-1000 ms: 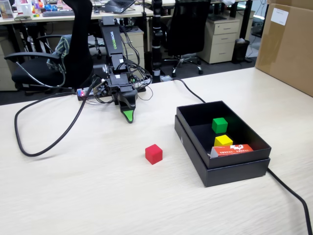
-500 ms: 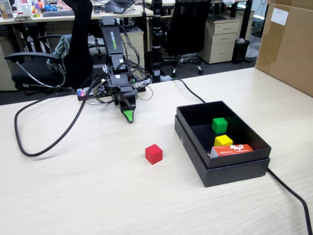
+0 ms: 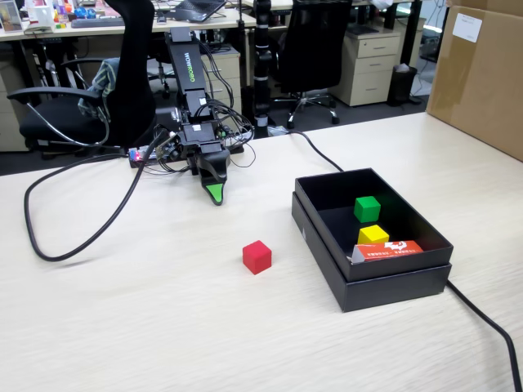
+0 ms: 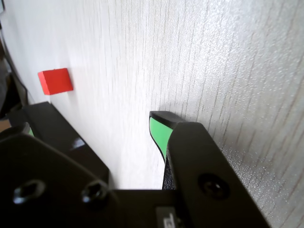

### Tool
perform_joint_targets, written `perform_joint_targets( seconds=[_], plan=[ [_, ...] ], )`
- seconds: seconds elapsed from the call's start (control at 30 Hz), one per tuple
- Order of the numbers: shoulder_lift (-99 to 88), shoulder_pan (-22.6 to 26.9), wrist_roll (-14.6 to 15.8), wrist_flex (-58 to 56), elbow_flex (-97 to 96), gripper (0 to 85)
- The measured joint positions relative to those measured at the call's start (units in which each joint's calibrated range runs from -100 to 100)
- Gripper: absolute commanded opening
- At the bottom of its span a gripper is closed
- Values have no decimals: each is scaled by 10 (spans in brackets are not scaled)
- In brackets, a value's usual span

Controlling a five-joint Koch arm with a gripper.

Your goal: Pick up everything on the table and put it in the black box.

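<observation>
A red cube [image 3: 257, 256] sits alone on the pale table, in front of the arm; it also shows in the wrist view [image 4: 55, 81], at the upper left. The black box [image 3: 372, 282] stands to the right in the fixed view. It holds a green cube [image 3: 367, 208], a yellow cube [image 3: 373, 234] and an orange carton [image 3: 389, 250]. My gripper [image 3: 214, 194] points down at the table behind the red cube, well apart from it. In the wrist view [image 4: 118, 142] both green-padded fingers show, the right one more plainly. Its pad is bare, with table beside it, and the gripper holds nothing.
A thick black cable [image 3: 73, 237] loops over the table left of the arm. Another cable [image 3: 490, 322] runs past the box toward the front right. A cardboard box [image 3: 478, 73] stands at the far right. Office chairs stand behind the table.
</observation>
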Motion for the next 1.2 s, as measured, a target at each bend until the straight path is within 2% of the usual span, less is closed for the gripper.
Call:
perform_joint_targets(
  seconds=[0.43, 0.53, 0.6, 0.77, 0.87, 1.07, 1.1, 1.2],
  plan=[
    [0, -3, 0, -18, 14, 484],
    [4, -5, -3, -108, 77, 483],
    [17, -7, -5, -210, 134, 481],
    [91, -3, -5, -355, 279, 477],
    [193, 9, -3, -442, 438, 477],
    [428, 16, 4, -538, 712, 472],
    [544, 17, 5, -566, 820, 464],
    [637, 20, 6, -599, 894, 445]
  ],
)
